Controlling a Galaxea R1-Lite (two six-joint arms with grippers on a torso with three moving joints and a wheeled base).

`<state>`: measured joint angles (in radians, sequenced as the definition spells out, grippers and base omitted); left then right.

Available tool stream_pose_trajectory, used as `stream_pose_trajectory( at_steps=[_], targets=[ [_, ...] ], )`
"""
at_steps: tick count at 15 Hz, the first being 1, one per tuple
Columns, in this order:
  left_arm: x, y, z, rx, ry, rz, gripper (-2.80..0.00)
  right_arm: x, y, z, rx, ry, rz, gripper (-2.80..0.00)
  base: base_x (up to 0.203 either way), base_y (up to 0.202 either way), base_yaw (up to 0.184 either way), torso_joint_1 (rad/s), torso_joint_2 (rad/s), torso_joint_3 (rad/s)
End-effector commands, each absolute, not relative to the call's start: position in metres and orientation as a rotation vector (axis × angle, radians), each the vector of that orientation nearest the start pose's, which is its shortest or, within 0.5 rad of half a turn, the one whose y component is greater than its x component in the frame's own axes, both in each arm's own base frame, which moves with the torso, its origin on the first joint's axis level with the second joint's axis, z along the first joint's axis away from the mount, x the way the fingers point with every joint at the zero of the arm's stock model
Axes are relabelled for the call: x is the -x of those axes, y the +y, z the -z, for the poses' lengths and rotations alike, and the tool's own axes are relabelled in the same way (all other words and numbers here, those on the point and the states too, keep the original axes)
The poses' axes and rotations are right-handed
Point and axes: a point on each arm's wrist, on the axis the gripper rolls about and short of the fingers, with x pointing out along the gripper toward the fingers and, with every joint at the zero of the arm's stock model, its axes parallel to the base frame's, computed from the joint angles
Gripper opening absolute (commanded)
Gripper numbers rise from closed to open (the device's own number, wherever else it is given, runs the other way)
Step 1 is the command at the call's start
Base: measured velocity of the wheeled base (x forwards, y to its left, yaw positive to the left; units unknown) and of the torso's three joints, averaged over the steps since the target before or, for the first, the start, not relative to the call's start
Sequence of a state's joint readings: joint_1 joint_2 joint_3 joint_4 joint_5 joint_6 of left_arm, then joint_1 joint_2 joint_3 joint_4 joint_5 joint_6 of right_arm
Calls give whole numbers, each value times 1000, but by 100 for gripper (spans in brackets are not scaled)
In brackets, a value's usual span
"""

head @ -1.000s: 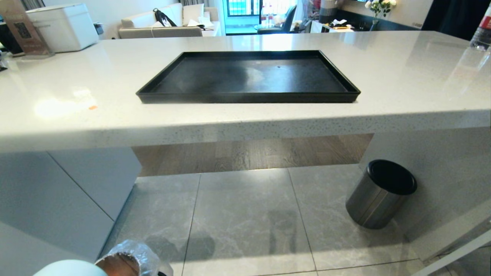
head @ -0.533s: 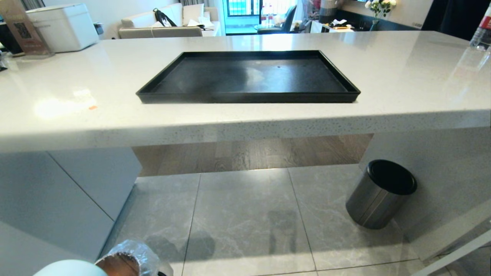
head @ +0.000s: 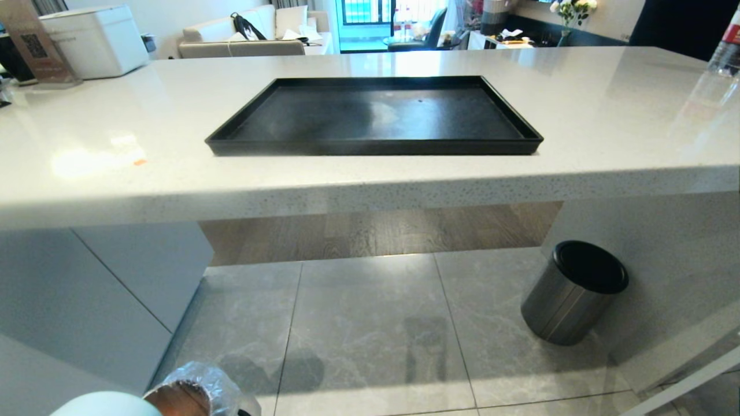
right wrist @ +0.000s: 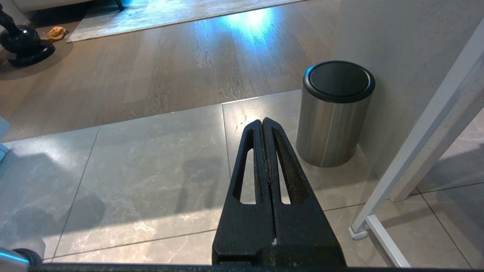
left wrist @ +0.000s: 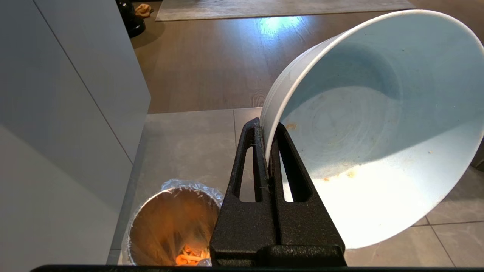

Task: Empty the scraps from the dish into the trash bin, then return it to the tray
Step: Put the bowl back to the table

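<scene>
Clamped by left gripper (left wrist: 269, 130) at its rim, emptied dish (left wrist: 374, 124) low in frame's lower left, tray (head: 374, 115) up at upper centre; right gripper (right wrist: 266, 126) closed, idle.

A: Item one?
B: Brushed-steel bin (right wrist: 332, 115), black lid, upright on grey floor tiles (right wrist: 151, 170), just beyond the right tool's tip and to its side.
A: Item two?
B: White metal frame leg (right wrist: 412, 158), slanted, beside that bin.
A: Above?
B: White stone counter (head: 358, 179); white appliance (head: 95, 40) at its far corner.
</scene>
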<state>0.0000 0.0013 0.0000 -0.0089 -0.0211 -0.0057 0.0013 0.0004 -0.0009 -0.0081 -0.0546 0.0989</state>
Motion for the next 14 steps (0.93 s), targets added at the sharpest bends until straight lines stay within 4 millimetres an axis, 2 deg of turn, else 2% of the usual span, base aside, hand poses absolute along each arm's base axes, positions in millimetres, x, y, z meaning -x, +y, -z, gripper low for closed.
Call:
stream_pose_trajectory(
  at_steps=[1, 14],
  targets=[
    [23, 0, -76, 6, -8, 21, -280, 23, -1, -76, -97, -10, 52, -280, 0, 0, 0, 0, 0, 0],
    [23, 0, -76, 6, -8, 21, -280, 23, -1, -76, -97, -10, 52, -280, 0, 0, 0, 0, 0, 0]
  ],
)
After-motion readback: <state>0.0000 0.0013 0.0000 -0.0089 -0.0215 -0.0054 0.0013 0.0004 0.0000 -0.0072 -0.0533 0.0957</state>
